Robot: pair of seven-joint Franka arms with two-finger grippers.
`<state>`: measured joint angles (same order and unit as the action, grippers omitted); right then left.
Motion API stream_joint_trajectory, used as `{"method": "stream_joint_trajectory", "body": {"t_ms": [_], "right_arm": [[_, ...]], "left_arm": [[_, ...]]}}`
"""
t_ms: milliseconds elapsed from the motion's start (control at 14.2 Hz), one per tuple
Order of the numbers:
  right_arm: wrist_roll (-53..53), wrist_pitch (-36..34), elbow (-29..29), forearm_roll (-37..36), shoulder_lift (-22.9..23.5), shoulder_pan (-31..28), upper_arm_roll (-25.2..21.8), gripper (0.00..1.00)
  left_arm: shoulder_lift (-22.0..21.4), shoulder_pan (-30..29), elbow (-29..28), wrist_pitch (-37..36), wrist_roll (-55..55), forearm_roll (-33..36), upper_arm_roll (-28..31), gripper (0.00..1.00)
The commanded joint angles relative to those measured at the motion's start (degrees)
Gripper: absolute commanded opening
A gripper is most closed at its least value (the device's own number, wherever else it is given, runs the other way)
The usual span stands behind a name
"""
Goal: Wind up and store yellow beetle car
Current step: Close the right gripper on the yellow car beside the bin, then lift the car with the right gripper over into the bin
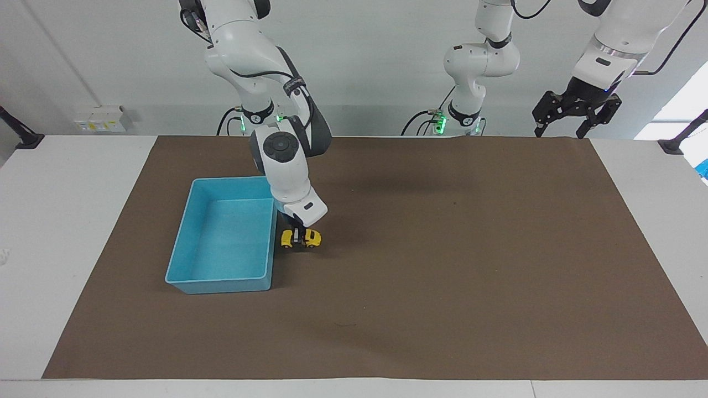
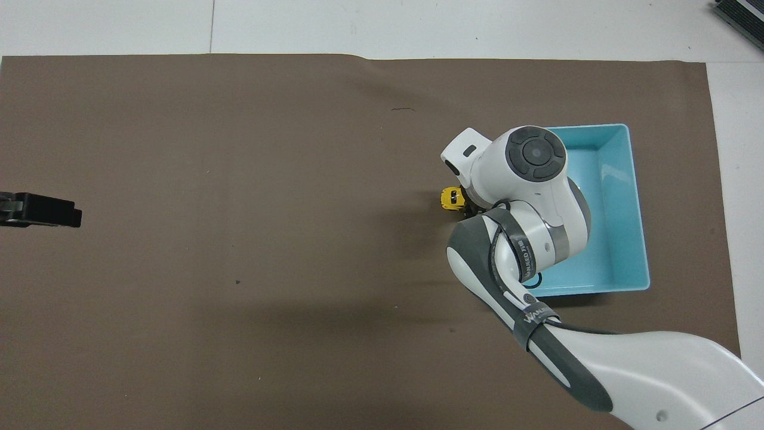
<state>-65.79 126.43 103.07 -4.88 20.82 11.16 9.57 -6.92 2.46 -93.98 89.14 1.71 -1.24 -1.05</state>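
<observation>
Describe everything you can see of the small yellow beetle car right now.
The tiny bright yellow toy beetle car, glossy like plastic or painted metal, has a rounded body, dark windows and small dark wheels. It is held upright, wheels off the brown paper mat, beside the light blue plastic bin and outside it, without touching its wall. The right gripper is shut on its middle from above. In the overhead view only one yellow end shows; the arm hides the rest.
</observation>
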Motion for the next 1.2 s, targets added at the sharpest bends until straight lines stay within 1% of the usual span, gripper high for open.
{"method": "stream_joint_trajectory", "body": {"t_ms": [0, 211, 352, 563, 915, 1126], "right_arm": [[1.37, -4.07, -2.52, -0.66, -0.69, -0.35, 0.45, 0.00], [1.37, -8.46, -5.77, -0.49, -1.83, -0.35, 0.54, 0.00], [1.37, -10.40, -6.74, -0.49, -2.71, -0.61, 0.89, 0.00], [-0.29, -12.25, -6.40, -0.57, -4.29, -1.75, 0.72, 0.00], [-7.76, -13.13, -5.78, -0.57, -4.47, -6.05, 0.72, 0.00], [-10.23, -13.13, -3.77, -0.57, -5.26, -8.68, 0.72, 0.00]], "left_arm": [[-0.20, -0.97, 0.29, -0.99, 0.40, -0.69, -0.45, 1.00], [-0.11, -0.97, 0.29, -0.99, 0.40, -0.69, -0.45, 1.00], [-0.20, -0.97, 0.29, -0.99, 0.40, -0.69, -0.45, 1.00], [-0.20, -0.97, 0.37, -0.99, 0.40, -0.69, -0.45, 1.00], [-0.11, -0.97, 0.29, -0.99, 0.40, -0.69, -0.45, 1.00], [-0.20, -0.97, 0.37, -0.99, 0.40, -0.69, -0.45, 1.00]]}}
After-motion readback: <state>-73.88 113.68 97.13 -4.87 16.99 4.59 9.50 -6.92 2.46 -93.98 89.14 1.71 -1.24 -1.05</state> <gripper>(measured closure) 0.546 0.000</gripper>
